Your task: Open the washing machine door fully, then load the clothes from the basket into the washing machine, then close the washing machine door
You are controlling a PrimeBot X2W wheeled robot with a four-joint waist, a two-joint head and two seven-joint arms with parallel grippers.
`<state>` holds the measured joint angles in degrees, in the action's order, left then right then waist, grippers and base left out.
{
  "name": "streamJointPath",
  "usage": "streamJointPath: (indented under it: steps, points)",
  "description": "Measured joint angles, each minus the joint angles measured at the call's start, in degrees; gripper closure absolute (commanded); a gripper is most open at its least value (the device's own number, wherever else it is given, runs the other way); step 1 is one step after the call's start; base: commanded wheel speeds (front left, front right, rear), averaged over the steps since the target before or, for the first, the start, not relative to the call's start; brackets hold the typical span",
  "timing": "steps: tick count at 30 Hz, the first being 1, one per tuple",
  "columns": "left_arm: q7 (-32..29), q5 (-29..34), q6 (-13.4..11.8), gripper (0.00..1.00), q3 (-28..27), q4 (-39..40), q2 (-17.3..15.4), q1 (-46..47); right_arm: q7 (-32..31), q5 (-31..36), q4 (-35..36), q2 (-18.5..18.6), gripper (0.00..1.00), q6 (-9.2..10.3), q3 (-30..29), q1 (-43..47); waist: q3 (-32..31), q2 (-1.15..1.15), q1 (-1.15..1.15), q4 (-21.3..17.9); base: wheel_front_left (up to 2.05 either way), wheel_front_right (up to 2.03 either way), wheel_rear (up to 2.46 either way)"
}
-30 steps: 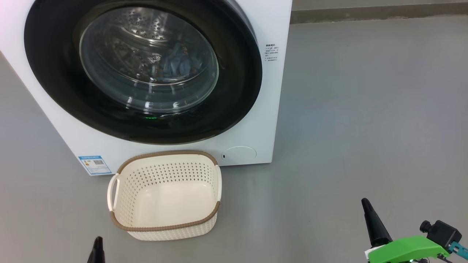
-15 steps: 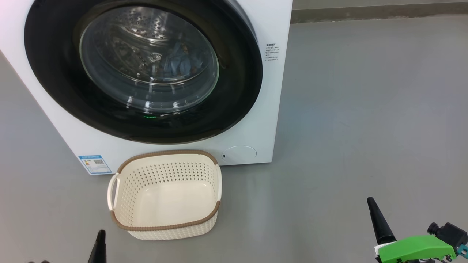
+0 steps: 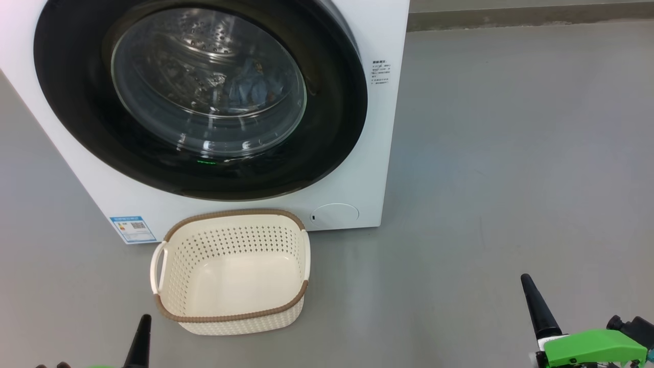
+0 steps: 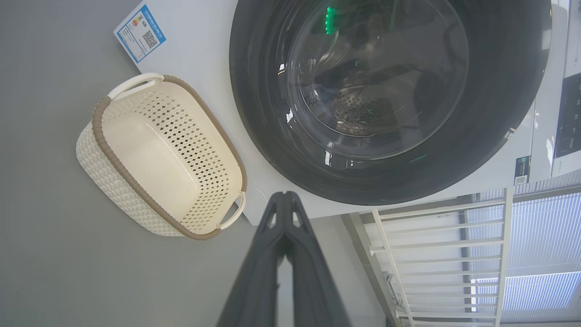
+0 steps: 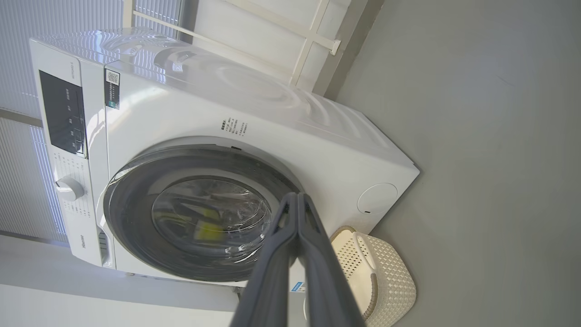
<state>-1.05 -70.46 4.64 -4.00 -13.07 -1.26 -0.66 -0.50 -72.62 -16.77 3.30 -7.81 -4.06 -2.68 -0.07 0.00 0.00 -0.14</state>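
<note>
1. While the washing machine door (image 3: 202,97) sits flush against the washing machine (image 3: 380,153), nothing about it shifts over the last second: closed, glass bowl facing out.
2. The clothes (image 3: 250,89) show as a blue bundle through that glass, inside the drum. The basket (image 3: 231,318) stands empty on the floor (image 3: 511,153), just in front of the machine and below the door.
3. What does move is the arms. In the head view, the left pincer (image 3: 144,323) creeps up from the bottom edge, near the basket's front left corner. The right pincer (image 3: 526,284) slides a touch rightward, well apart from the basket.
4. Both pincers are pressed fully together, fingers meeting at the tips, nothing between them.
5. My read: loading and closing look done, and this drift is the arms settling, not a new reach.
</note>
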Motion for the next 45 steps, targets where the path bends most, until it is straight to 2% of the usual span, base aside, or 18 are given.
streamJointPath:
  steps: [33,45]
  points:
    - [-5.1,-21.05,2.26,1.0,-0.51,-2.08,-0.12,4.16,-5.14,-19.06,1.01,-0.12,1.0,0.41,-2.81,-1.1,0.24,0.0,0.0,0.14,0.0,0.0,0.0]
    - [-5.1,-21.24,2.45,1.0,-0.53,-2.09,-0.13,4.5,-5.46,-19.4,1.03,-0.15,1.0,0.41,-3.23,-1.12,0.24,0.0,0.0,0.14,0.0,0.0,0.0]
